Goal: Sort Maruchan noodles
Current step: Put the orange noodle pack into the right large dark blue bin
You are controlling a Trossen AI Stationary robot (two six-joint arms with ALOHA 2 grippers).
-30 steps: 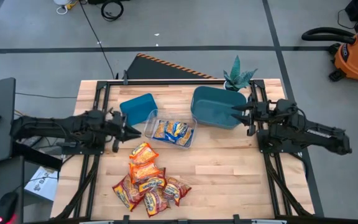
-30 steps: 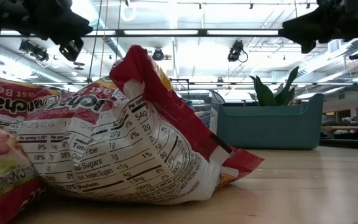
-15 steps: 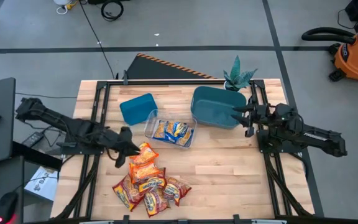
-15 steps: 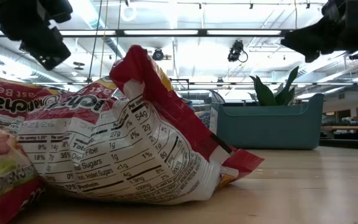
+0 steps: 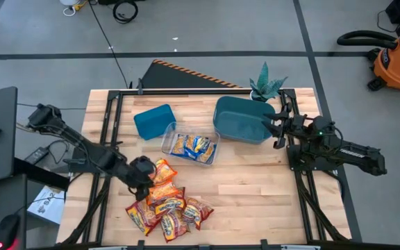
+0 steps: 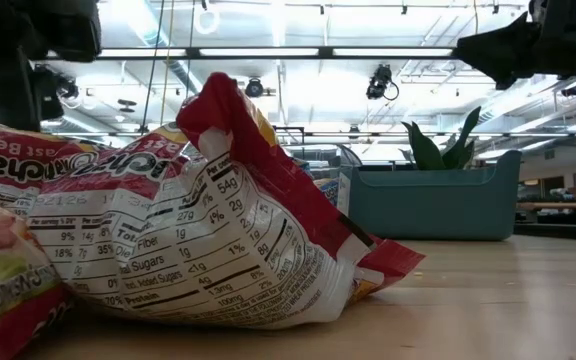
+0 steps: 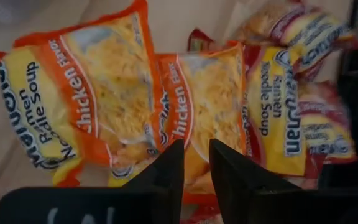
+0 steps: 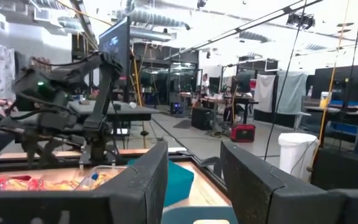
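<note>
The left tool (image 5: 143,179) has swung from beside the small bin (image 5: 153,121) down onto the near pile of packets (image 5: 167,205); a second ago it hung level with the tray (image 5: 191,146), and now it sits over the top orange packet (image 5: 160,171) at the pile's left edge. The right tool (image 5: 278,129) has barely shifted and hangs at the right rim of the big bin (image 5: 242,119). The pile has not changed shape. From the left wrist, the tool's two fingers (image 7: 166,171) stand a narrow gap apart, released, directly above two orange chicken packets (image 7: 135,112) lying side by side; whether the tips touch the wrapper I cannot tell, and nothing is gripped. Red-and-yellow packets (image 7: 291,118) lie just beyond them. The right tool's fingers (image 8: 148,180) are partly open and hold nothing. Several blue-and-yellow packets (image 5: 192,145) lie in the tray, which sits between the two bins. The pile lies near the desk's (image 5: 255,187) front edge, left of centre; bare desk opens to the right of it and in front of the big bin. The tray is near the pile's far end. In the low view a red packet (image 6: 218,220) fills the foreground, the big bin well behind it.
</note>
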